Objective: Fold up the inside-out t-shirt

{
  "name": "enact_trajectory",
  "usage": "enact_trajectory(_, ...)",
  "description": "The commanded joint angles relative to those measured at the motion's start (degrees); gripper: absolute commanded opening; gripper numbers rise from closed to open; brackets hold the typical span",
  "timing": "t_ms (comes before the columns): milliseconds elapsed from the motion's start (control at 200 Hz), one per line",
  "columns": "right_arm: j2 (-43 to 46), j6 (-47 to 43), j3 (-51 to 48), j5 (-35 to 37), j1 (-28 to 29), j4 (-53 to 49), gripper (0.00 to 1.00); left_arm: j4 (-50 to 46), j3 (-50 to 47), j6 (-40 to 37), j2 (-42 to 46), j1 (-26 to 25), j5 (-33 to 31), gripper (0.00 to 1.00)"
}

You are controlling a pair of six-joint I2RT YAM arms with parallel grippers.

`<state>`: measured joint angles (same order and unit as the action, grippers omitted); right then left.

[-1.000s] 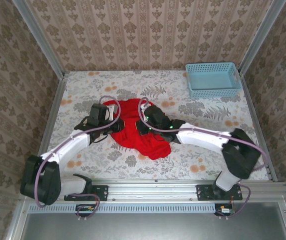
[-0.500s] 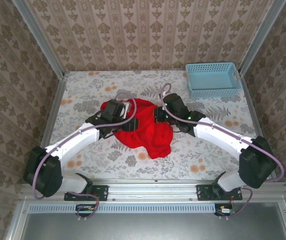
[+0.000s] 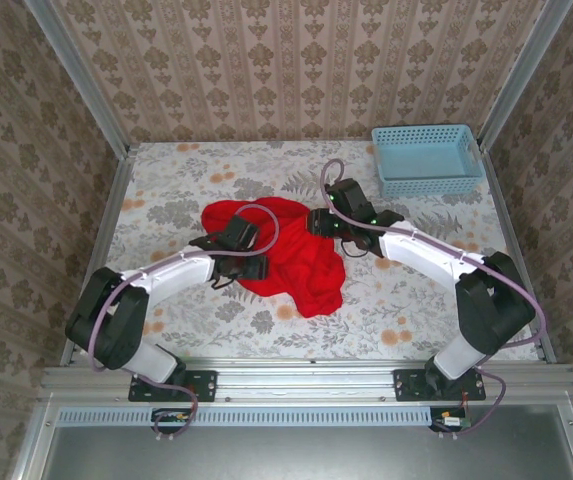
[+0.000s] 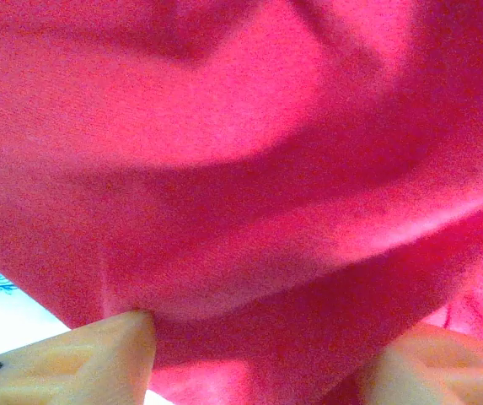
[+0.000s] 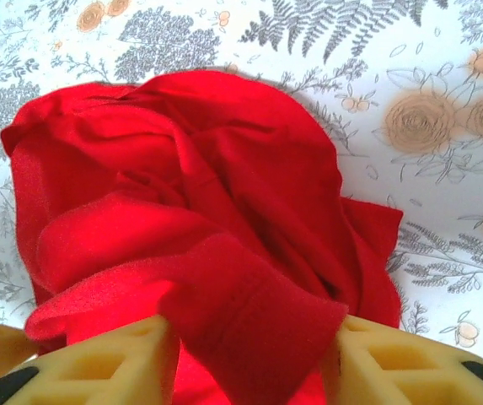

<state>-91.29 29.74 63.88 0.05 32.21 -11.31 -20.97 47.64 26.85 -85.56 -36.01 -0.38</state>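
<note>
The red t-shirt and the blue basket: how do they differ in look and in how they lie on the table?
The t-shirt is bright red soft cloth, crumpled in a loose heap; the basket is light blue, stiff and rectangular, with lattice walls. The t-shirt lies mid-table; the basket sits in the far right corner. The t-shirt heap covers more table than the basket. Both rest on the floral table, and each is one plain colour.

Top external: sitting high above and behind the arm bases, looking down over the whole table from far off.
Left wrist: looking past the left gripper, almost touching the t-shirt.
Right wrist: looking forward and down over the right gripper, close in.
All three are sharing the t-shirt; top external and right wrist are also sharing the table around it.
</note>
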Motion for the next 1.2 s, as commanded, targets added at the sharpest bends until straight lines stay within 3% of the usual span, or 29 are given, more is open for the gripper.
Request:
enact_trajectory(0, 2.91, 0.01, -3.33, -3.61, 1.19, -0.12, 0.59, 2.45, 0.92, -0.53, 1.23, 0.15, 0.99, 0.56)
enact_trajectory(115, 6.11, 2.0, -7.8, -4.22, 4.45, 0.11, 0.63, 3.33, 0.23, -0.58, 1.28, 0.24, 1.52, 0.49)
enact_trajectory(290, 9.04, 6.26, -12.75, 1.36, 9.52, -1.12, 0.7, 5.29, -1.61, 0.04, 1.64, 0.33, 2.39, 0.41)
enact_trajectory(395, 8.47, 8.86, -16.12, -1.66, 9.66, 4.29, 0.69, 5.93, -1.91, 0.13, 1.89, 0.33, 3.13, 0.37)
enact_trajectory(480, 5.98, 9.05, -15.07, -4.09, 10.25, 5.72, 0.61, 6.03, -1.76, 0.03, 2.19, 0.41, 3.65, 0.34)
enact_trajectory(585, 3.53, 7.84, -11.92, -0.69, 11.03, 1.91, 0.49, 5.3, -1.45, 0.02, 3.3, 0.93, 3.47, 0.27)
enact_trajectory(725, 6.39, 4.75, -10.15, 4.49, 11.04, -1.84, 0.13, 4.75, -2.02, 0.08, 7.07, 3.6, 3.75, 0.14)
enact_trajectory(805, 10.09, 2.4, -8.66, 7.35, 11.08, -5.25, 0.0, 4.27, -2.27, -0.32, 9.71, 5.84, 4.66, 0.06)
enact_trajectory(975, 22.99, -2.35, -7.41, 14.15, 10.98, -11.15, 0.0, -1.71, 0.64, -2.32, 17.11, 6.56, -3.7, 0.0)
enact_trajectory(1195, 37.85, -3.77, -6.81, 12.65, 10.31, -14.38, 0.0, -2.16, 0.39, -2.91, 33.24, 7.15, -8.49, 0.0)
